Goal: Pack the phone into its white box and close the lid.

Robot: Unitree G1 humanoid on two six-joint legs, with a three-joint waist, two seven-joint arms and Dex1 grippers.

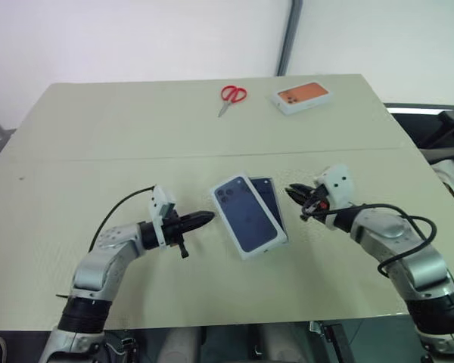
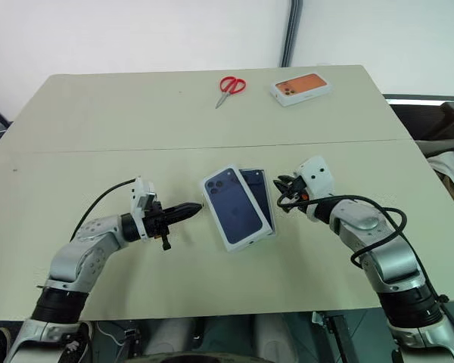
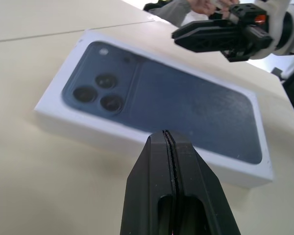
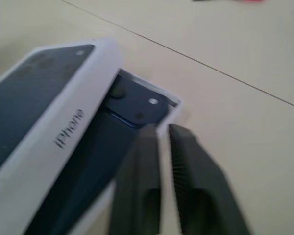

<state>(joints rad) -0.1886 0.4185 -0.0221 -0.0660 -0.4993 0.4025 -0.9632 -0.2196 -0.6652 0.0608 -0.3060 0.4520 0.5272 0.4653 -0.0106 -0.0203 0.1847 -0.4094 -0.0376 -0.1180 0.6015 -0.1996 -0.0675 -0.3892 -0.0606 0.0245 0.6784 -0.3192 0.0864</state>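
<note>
Both pincers, left gripper [image 1: 206,218] shut and right gripper [image 1: 294,196] slightly open, are empty, flanking the lid [image 1: 244,214], apparently to nudge it square. It sits askew over the white box [image 4: 172,108] holding the phone [image 4: 132,103] (camera end peeking out), long axes running toward the table's [image 1: 98,136] far edge.

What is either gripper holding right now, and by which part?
Nothing. The left gripper is shut short of the lid; the right gripper is slightly open beside the phone.
</note>
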